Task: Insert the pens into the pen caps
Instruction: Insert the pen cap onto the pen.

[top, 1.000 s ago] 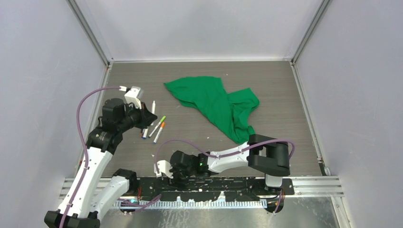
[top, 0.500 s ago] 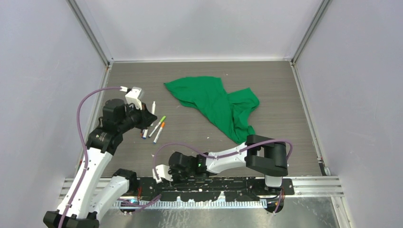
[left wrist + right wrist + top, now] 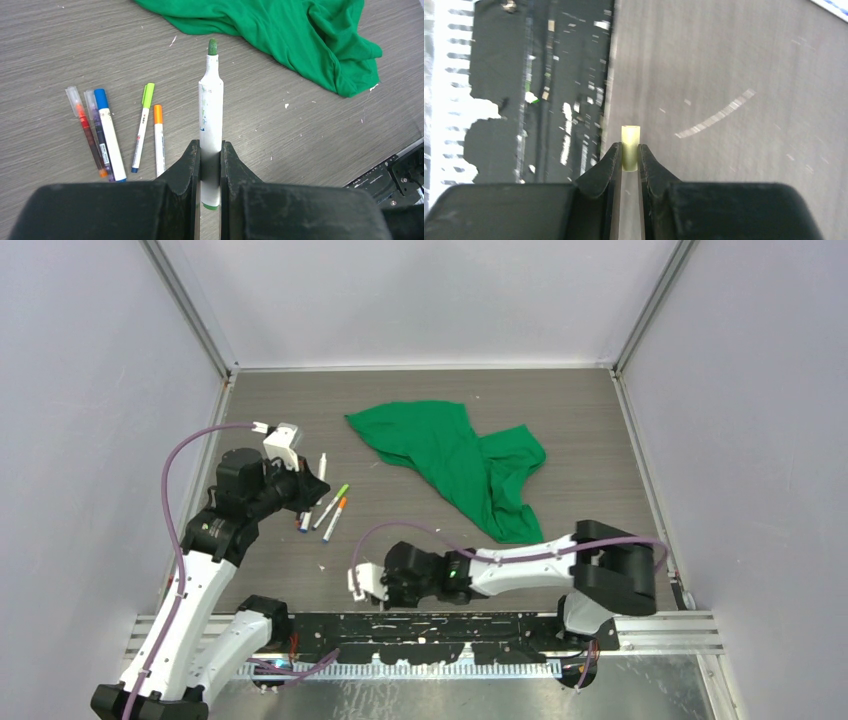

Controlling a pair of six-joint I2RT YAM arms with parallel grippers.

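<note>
My left gripper (image 3: 210, 150) is shut on a white pen (image 3: 211, 125) with a bare green tip, which points up and away toward the cloth. In the top view the left gripper (image 3: 305, 488) hangs over the table's left side, with the held pen (image 3: 322, 464) sticking out of it. Several capped pens lie beside it: a red one (image 3: 85, 131), a purple one, a blue one (image 3: 111, 137), a green one (image 3: 143, 125) and an orange one (image 3: 159, 140). My right gripper (image 3: 630, 152) is shut on a short pale yellow-green pen cap (image 3: 630, 142). It sits low near the front edge (image 3: 385, 588).
A crumpled green cloth (image 3: 450, 460) lies in the middle and back of the table, also at the top of the left wrist view (image 3: 280, 30). The black base rail (image 3: 450, 625) runs along the near edge, just left of the cap in the right wrist view (image 3: 499, 100).
The right gripper has closed on the cap and shifted right, away from the rail. The left arm and its pen have stayed put.
</note>
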